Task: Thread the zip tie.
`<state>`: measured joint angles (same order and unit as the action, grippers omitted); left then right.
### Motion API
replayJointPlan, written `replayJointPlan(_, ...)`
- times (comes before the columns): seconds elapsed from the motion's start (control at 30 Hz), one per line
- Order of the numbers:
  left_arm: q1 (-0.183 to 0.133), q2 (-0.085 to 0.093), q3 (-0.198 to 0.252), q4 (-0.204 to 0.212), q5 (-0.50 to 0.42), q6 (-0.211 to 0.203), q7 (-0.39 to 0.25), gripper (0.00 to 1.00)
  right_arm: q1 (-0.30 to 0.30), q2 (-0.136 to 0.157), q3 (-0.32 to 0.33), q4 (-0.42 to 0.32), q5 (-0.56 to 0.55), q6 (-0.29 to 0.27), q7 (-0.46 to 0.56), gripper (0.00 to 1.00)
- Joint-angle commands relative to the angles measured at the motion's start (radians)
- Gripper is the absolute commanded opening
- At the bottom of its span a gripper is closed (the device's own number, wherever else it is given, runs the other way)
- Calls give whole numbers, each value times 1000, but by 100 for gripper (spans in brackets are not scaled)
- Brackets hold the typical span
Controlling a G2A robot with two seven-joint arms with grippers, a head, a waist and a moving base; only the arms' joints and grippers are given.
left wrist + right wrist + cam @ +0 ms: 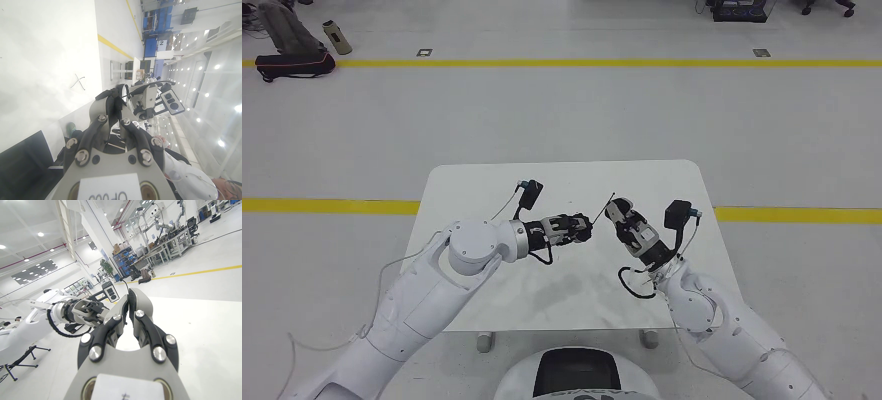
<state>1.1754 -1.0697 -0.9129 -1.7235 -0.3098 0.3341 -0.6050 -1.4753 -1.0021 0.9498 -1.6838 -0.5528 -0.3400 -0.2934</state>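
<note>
Left gripper (585,227) sits over the middle of the counter (482,190), raised off the surface. Its fingers are pinched narrow. In its own wrist view you can see the dark pads (113,106) pressed together, with a thin black strip leaving the tips toward the other gripper. So it's clamped on one end of the zip tie (608,202).

The zip tie is in the air, not on the counter, held between the two grippers. From above it reads as a straight black line. It runs from the left gripper's tips, away from the robot, past the right gripper's tips, with the free end poking out beyond them.

Right gripper (610,210) is just beside the left one, tip to tip. I can't tell whether they actually touch. Its fingers are closed tight on the zip tie too: the right wrist view shows it sticking out from between the pads and curving off.

Two thin ties (77,81) lie crossed on the counter, apart from both grippers.
</note>
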Motion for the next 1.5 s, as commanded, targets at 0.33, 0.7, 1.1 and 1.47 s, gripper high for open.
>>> replayJointPlan(0.33, 0, 0, 0, 0, 0, 0, 0, 0, 0, 5, -2, -3, 4, 0, -10, 0)
replayJointPlan(0.7, 0, 0, 0, 0, 0, 0, 0, 0, 11, 9, -15, 3, 11, 0, -10, 0)
replayJointPlan(1.1, 0, 0, 0, 0, 0, 0, 0, 0, 23, 11, -27, 17, 10, 0, -3, 0)
replayJointPlan(1.47, 0, 0, 0, 0, 0, 0, 0, 0, 18, 15, -24, 8, -1, 0, 0, 0)
